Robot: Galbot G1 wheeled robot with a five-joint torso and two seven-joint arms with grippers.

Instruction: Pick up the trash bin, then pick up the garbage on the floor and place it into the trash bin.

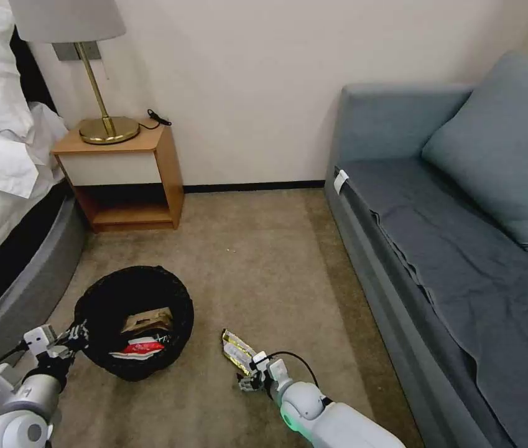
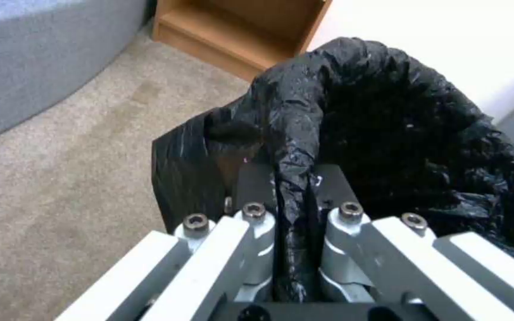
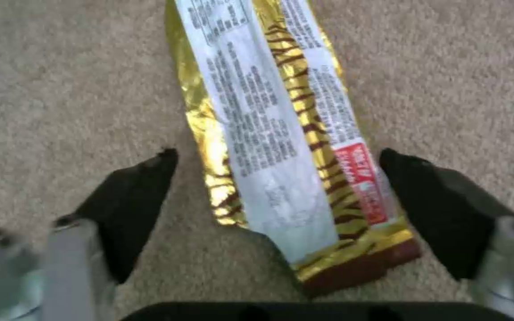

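Note:
The trash bin [image 1: 152, 283], lined with a crinkled black bag, is held up off the carpet at the lower left. Inside it lie a folded brown paper piece [image 1: 147, 320] and a red-white wrapper [image 1: 139, 347]. My left gripper [image 1: 79, 333] is shut on the bin's near-left rim; in the left wrist view the black bag [image 2: 388, 125] is pinched in my left gripper [image 2: 292, 183]. A yellowish foil wrapper [image 1: 236, 350] lies flat on the floor to the right of the bin. My right gripper [image 1: 249, 381] is open just over its near end, one black finger [image 3: 132, 191] on each side of the foil wrapper [image 3: 269, 133].
A wooden nightstand [image 1: 124, 177] with a brass lamp [image 1: 105, 121] stands against the back wall. The bed [image 1: 2, 186] runs along the left and a grey-blue sofa [image 1: 450, 249] along the right. Bare carpet [image 1: 257, 261] lies between them.

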